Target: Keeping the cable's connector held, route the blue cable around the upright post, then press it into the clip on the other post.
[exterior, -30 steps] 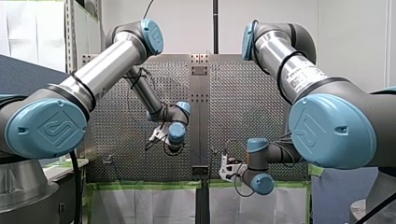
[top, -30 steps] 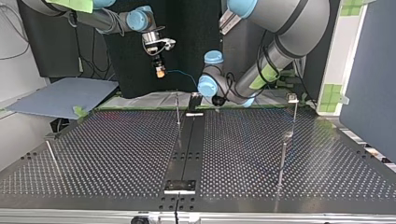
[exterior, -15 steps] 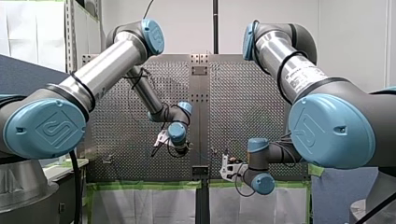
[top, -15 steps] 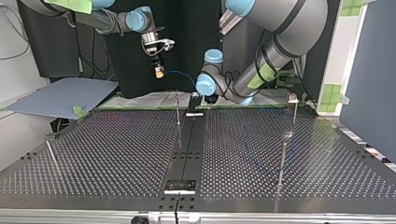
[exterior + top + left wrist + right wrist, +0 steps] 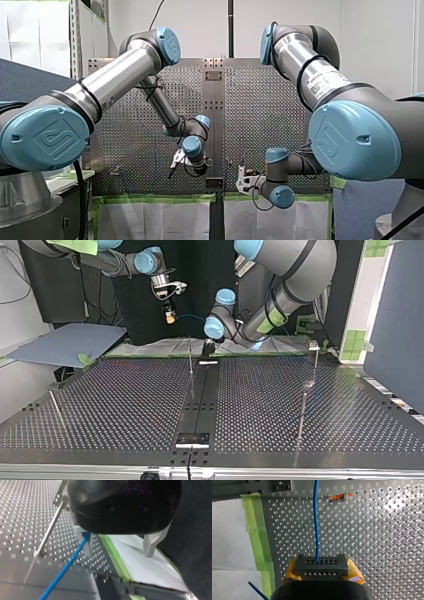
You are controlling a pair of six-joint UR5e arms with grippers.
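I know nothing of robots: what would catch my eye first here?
Two big grey arms with blue joint caps fill the front view, my left arm at its left, my right arm at its right. In the right wrist view the right gripper clamps a dark connector between yellow pads, and a bright blue cable runs from it over the perforated table.

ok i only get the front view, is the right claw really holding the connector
Observer: Yes. The right wrist view shows the right claw shut on the black connector, with yellow pads on either side.
Operator: and the left claw
Observer: The left claw is open. The blue cable runs past one finger, not pinched.
Operator: post nearby
Observer: An upright post stands beside that finger, and the cable passes clear of it.
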